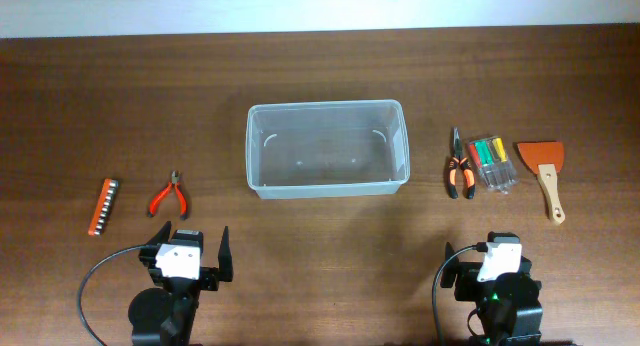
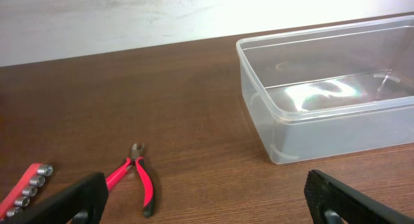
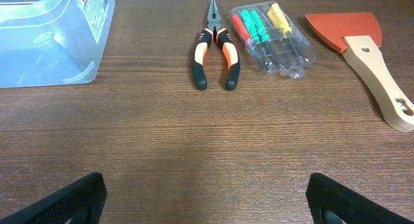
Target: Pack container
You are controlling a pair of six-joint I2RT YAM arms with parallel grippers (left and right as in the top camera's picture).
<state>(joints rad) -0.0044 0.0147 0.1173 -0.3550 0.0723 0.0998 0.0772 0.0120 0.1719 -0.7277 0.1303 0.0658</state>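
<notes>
The clear plastic container (image 1: 327, 146) stands empty at the table's middle; it shows in the left wrist view (image 2: 330, 101) and at the top left of the right wrist view (image 3: 48, 36). Left of it lie red-handled cutters (image 1: 169, 196) (image 2: 137, 180) and an orange socket rail (image 1: 103, 206) (image 2: 24, 188). Right of it lie orange-black pliers (image 1: 459, 166) (image 3: 215, 46), a clear screwdriver case (image 1: 491, 163) (image 3: 272, 33) and an orange scraper with wooden handle (image 1: 544, 173) (image 3: 365, 56). My left gripper (image 1: 190, 251) (image 2: 207, 201) is open and empty near the front edge. My right gripper (image 1: 487, 256) (image 3: 207, 198) is open and empty.
The brown wooden table (image 1: 320, 246) ends at a pale wall at the back (image 1: 320, 6). Black cables loop from both arm bases at the front edge.
</notes>
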